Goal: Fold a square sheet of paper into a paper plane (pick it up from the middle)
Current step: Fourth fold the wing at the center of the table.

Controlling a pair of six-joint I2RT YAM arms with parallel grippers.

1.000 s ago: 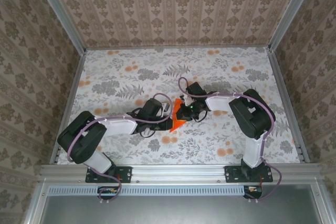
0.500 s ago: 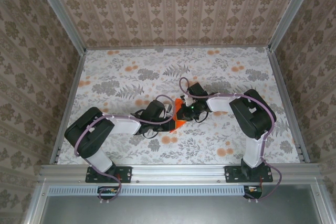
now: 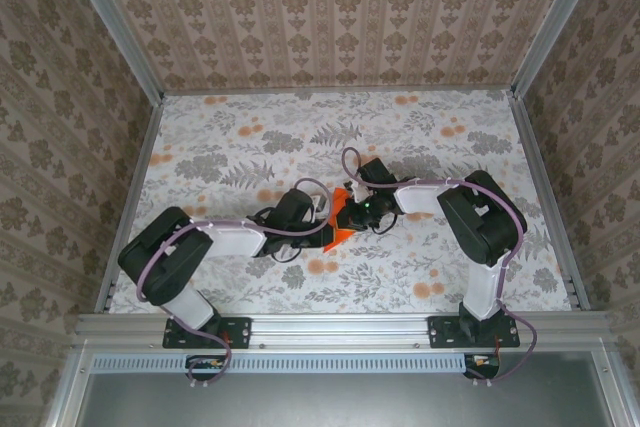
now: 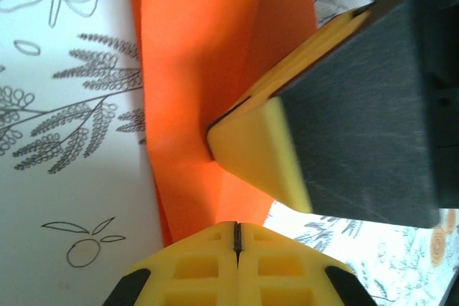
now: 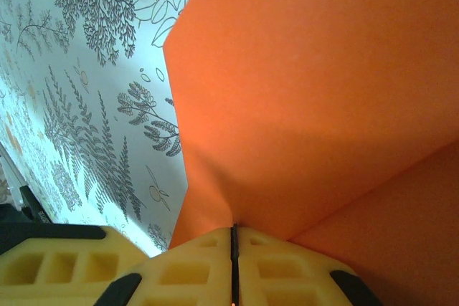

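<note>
The square sheet of paper point(image 3: 337, 234) is bright orange, creased and partly folded, and lies mid-table between the two grippers. My left gripper point(image 3: 322, 222) is shut, its tips point(image 4: 237, 224) set against the sheet's near edge where a crease point(image 4: 215, 69) runs away from them. My right gripper point(image 3: 351, 215) reaches in from the right and is shut on a raised flap of the orange sheet point(image 5: 308, 98), which meets its jaw seam point(image 5: 234, 227). One yellow finger of the right gripper point(image 4: 262, 145) rests on the paper in the left wrist view.
A floral-printed cloth point(image 3: 230, 147) covers the table, with pale orange flowers point(image 3: 322, 267) close to the paper. Patterned walls point(image 3: 330, 17) enclose the back and sides, and a metal rail point(image 3: 330, 325) runs along the near edge.
My left arm has shifted but its gripper has barely moved, and about as much orange shows from above. The right gripper has held its place.
</note>
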